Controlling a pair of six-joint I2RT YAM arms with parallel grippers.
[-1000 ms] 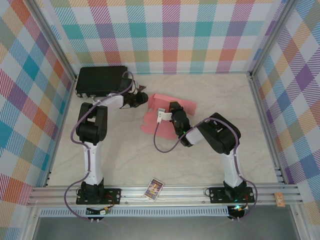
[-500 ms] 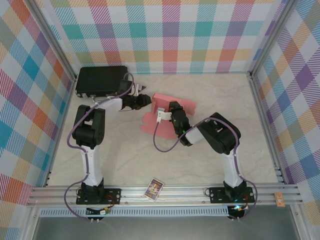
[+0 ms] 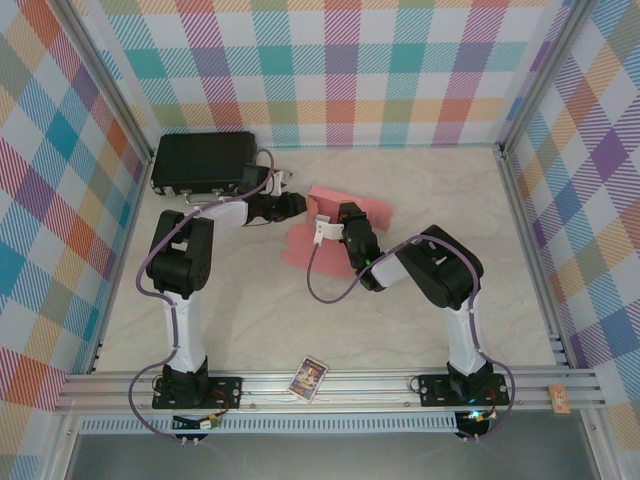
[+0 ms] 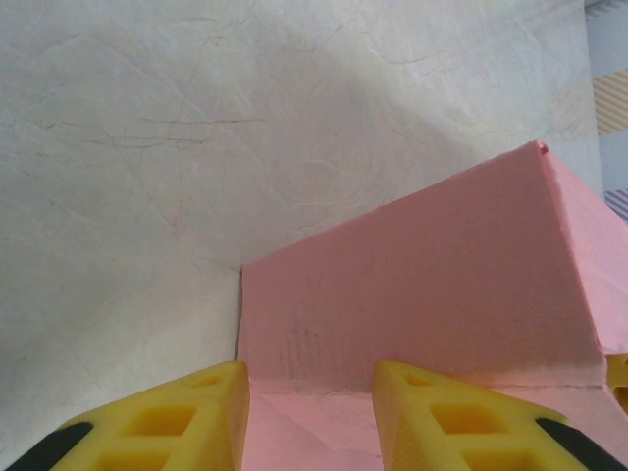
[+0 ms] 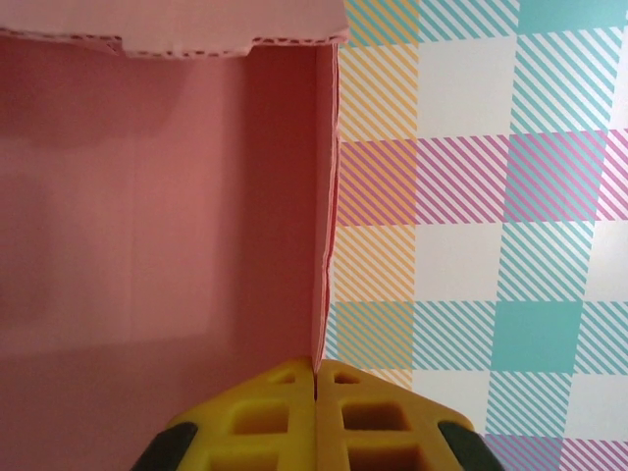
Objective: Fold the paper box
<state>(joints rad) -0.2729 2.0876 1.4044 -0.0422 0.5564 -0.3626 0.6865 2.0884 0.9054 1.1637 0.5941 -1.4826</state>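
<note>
Closed in on the paper box (image 3: 372, 212) over the last second by the left gripper (image 3: 293, 204), now at its left edge. Sits mid-table, half formed, with the pink back and left walls raised and other flaps lying flat. Pinched along a thin upright edge by the right gripper (image 5: 316, 378), yellow fingers pressed together on the card. Partly spread on the left side, fingertips (image 4: 177, 417) straddling the foot of the raised left wall, seemingly not clamping anything.

To do this fold well:
- Keep the right pinch firm as an anchor.
- Push the left wall over along its crease, low and slow, without dragging the sheet across the table (image 3: 400, 320).
- Ease off if the card buckles away from the crease.
- Stay clear of the black case (image 3: 200, 160) behind.
- Ignore the picture card (image 3: 309, 378) by the near rail.
</note>
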